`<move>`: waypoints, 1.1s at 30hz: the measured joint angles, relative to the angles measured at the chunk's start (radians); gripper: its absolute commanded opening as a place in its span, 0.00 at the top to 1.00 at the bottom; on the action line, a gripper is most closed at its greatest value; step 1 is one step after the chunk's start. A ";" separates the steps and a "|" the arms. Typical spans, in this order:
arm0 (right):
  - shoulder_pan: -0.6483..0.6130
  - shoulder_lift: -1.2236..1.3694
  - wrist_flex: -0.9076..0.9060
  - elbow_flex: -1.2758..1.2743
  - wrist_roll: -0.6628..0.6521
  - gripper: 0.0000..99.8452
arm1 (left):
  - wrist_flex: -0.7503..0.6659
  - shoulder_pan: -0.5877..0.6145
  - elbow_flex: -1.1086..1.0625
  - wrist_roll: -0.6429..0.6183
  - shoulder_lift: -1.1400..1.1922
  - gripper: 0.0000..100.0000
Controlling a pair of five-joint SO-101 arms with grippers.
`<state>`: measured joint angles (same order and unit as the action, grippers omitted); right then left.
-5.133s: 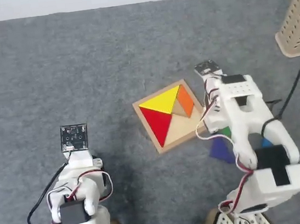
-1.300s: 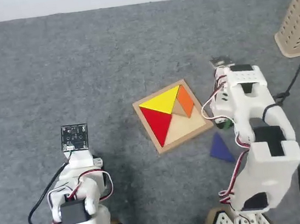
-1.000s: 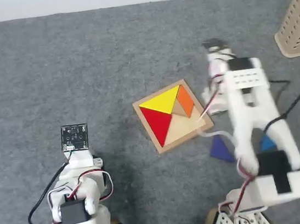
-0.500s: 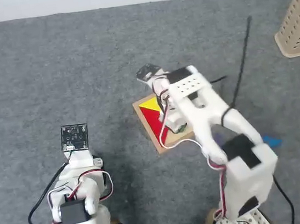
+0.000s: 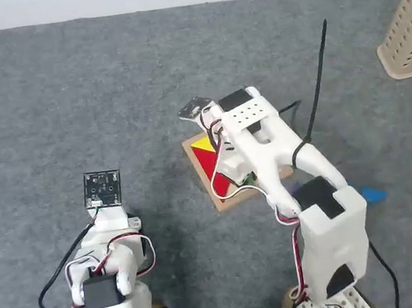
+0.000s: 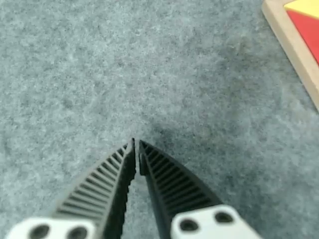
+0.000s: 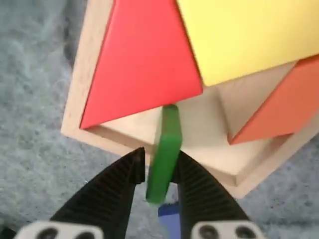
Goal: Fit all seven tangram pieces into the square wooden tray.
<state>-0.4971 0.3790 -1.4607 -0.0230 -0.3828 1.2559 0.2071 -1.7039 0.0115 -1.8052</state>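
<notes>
The right gripper [image 7: 159,154], clamped on the green piece [image 7: 166,144] held on edge, has swung in from 3 o'clock to above the square wooden tray [image 7: 79,92] at the centre of the table [image 5: 68,88], beside the red piece [image 7: 144,69], so seating looks imminent; the left gripper [image 6: 135,145], closed and empty, idles at 8 o'clock.

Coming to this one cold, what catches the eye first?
The right gripper pinches a green piece on edge over the bare floor of the wooden tray, next to the red triangle. A yellow triangle and an orange piece lie in the tray; the left gripper hangs shut above carpet.
</notes>
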 measured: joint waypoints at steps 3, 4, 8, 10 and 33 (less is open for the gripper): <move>0.000 0.008 -0.003 0.005 -0.006 0.91 | 0.000 0.000 0.000 0.000 0.000 0.99; 0.000 0.009 -0.003 0.003 -0.008 0.91 | 0.000 0.000 0.000 0.000 0.000 0.99; 0.002 0.009 -0.012 0.026 -0.009 0.91 | 0.000 0.000 0.000 0.000 0.000 0.99; 0.002 0.008 -0.012 0.041 -0.009 0.91 | 0.000 0.000 0.000 0.000 0.000 0.99; 0.074 0.021 0.055 0.095 -0.011 0.91 | 0.000 0.000 0.000 0.000 0.000 0.99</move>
<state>-0.4235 0.4005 -1.4055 0.0721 -0.3936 1.2559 0.2071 -1.7039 0.0115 -1.8052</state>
